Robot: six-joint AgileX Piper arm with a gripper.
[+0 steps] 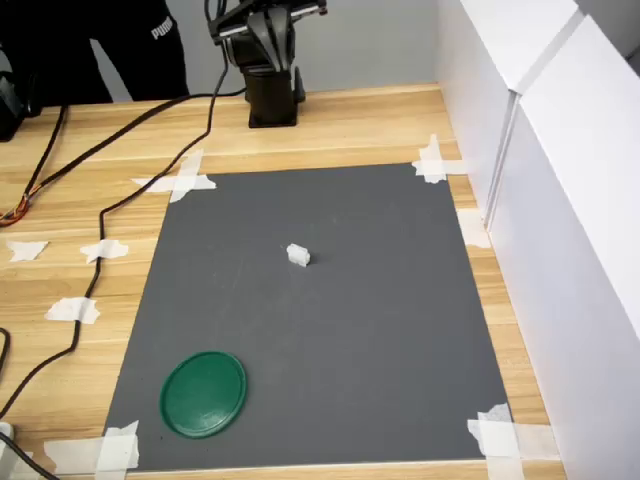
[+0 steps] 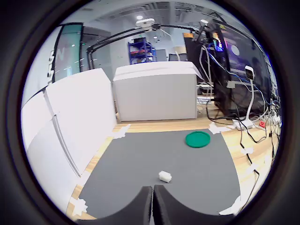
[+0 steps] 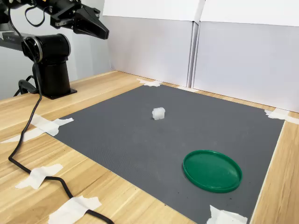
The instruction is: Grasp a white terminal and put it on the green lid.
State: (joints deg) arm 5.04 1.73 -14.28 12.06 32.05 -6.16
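Wooden tabletop (image 1: pixel 380 125) is carrying a grey mat (image 1: pixel 330 320) taped down at its corners, with white panels (image 3: pixel 243 56) standing along one side and black cables (image 3: pixel 28 140) trailing over the wood. Nothing is lying between the white terminal (image 1: pixel 298 256), sitting near the mat's middle, and the green lid (image 1: pixel 204 393), lying well apart near the first exterior view's lower left. Gripper (image 3: pixel 103 32) is hanging high above the arm's base (image 3: pixel 50 74), fingers pressed together, holding nothing
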